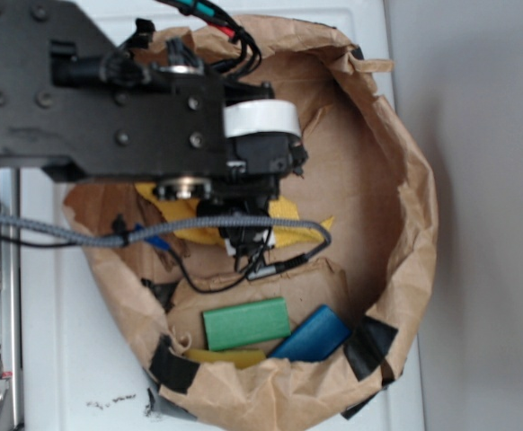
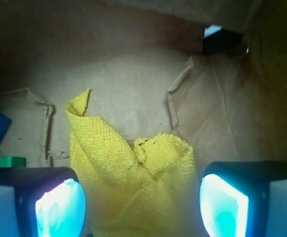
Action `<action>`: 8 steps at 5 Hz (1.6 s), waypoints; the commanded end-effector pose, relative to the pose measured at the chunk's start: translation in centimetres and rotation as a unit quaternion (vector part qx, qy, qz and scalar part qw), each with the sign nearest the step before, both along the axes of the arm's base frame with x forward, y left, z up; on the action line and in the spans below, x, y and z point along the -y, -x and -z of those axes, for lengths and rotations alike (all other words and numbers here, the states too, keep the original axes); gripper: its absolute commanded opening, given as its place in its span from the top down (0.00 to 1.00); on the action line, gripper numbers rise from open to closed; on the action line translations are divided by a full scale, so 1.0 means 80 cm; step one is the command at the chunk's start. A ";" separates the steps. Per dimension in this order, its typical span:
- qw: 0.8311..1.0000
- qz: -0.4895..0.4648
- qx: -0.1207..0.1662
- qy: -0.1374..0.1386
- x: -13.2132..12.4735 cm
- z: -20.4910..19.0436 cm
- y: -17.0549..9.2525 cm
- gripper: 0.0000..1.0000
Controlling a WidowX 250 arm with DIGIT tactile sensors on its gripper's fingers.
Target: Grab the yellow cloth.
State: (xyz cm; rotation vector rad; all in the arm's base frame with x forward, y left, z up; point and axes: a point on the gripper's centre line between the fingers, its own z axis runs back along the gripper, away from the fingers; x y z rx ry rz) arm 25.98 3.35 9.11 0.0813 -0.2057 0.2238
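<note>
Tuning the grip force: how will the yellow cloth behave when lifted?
Probably floppy: the yellow cloth lies folded and crumpled, so it should drape from the gripper. Its terry weave looks grippy, not slippery. Likely light.

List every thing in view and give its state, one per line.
tool: open, fingers either side of the cloth
yellow cloth: crumpled, lying on the bag floor, not gripped
paper bag: open, rim rolled down
green block: lying flat
blue block: lying flat beside the green one
</note>
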 end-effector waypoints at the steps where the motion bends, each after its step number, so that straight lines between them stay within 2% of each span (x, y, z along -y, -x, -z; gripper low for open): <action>1: 0.999 -0.009 0.031 -0.005 -0.010 -0.021 -0.010 0.00; 2: 0.999 -0.013 0.035 0.021 -0.021 -0.007 -0.021 0.00; 3: 0.999 0.001 0.018 0.028 -0.023 -0.002 -0.025 0.00; 4: 0.998 0.014 0.016 0.067 -0.027 -0.003 -0.028 0.00; 5: 0.995 0.023 0.010 0.094 -0.027 0.014 -0.035 0.00; 6: 0.995 0.039 -0.001 0.097 -0.028 0.029 -0.031 0.00; 8: 0.996 0.069 -0.014 0.051 -0.033 0.081 -0.025 0.00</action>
